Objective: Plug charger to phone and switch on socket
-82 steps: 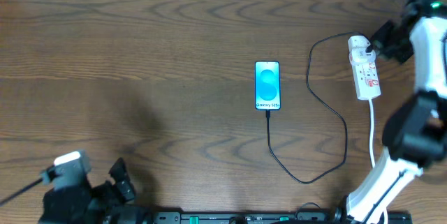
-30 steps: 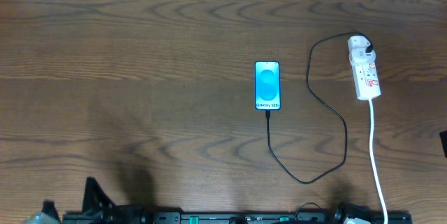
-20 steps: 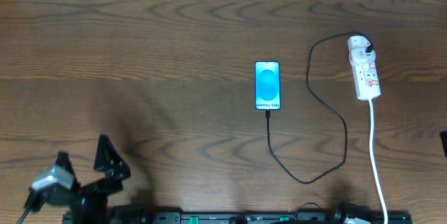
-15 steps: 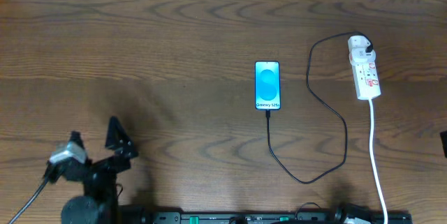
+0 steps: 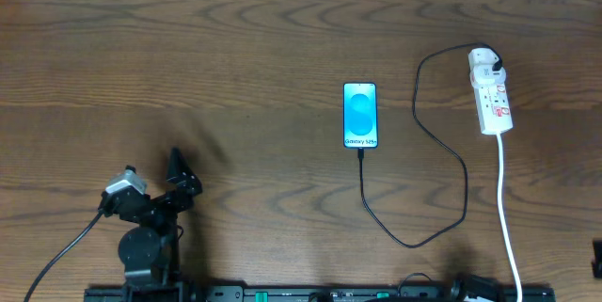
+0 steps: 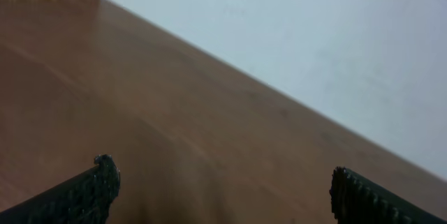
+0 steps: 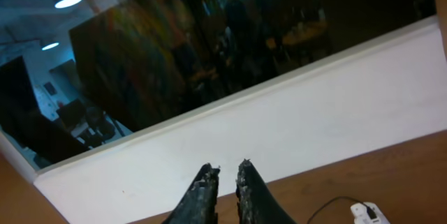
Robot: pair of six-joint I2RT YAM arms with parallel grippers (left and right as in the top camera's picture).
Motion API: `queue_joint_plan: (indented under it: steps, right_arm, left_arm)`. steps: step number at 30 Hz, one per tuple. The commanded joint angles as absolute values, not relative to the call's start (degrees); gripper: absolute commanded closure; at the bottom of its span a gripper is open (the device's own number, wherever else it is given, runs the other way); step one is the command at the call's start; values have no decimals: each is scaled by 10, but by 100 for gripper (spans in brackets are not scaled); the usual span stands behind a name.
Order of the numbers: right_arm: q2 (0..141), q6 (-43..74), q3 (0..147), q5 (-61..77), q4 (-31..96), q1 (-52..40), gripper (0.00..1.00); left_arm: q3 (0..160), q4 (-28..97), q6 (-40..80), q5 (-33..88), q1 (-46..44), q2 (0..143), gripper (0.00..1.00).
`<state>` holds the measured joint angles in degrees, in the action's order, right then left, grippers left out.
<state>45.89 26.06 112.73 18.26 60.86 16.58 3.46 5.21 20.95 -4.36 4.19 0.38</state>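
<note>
The phone [image 5: 360, 115] lies flat mid-table, its cyan screen lit. The black charger cable [image 5: 465, 184] runs from the phone's near short edge, loops toward the table front, then up to a white adapter in the socket [image 5: 493, 95], a white power strip at the far right. My left gripper [image 5: 179, 178] is at the front left, far from the phone. In the left wrist view it is wide open and empty [image 6: 220, 185]. My right gripper [image 7: 225, 169] is shut and empty, raised and pointing at the wall. The socket's end [image 7: 369, 214] shows at that view's lower right.
The strip's white cord [image 5: 504, 198] runs down to the table's front edge. A black rail [image 5: 310, 294] lies along the front edge. A white wall and a dark window [image 7: 209, 49] stand behind the table.
My right arm has left the socket and drawn back out of the overhead view. My left arm has swung up and right from the front left corner. Phone, cable and strip have not moved.
</note>
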Motion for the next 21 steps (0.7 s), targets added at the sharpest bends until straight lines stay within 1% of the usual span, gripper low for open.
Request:
queue_joint_plan:
  steps: [1,8,12,21]
  right_arm:
    - [439,241,1126,182,609,164,90]
    - [410,230,1127,179,609,164,86]
    - [400,230,1127,163,609,164,82]
    - [399,230,1127,151,609,164,81]
  left_arm:
    - [19,46,200,-38,44,2,2]
    - [3,37,200,-39,44,3,2]
    - [3,38,200,-39,44,3,2]
    - [3,38,200,-38,44,3,2]
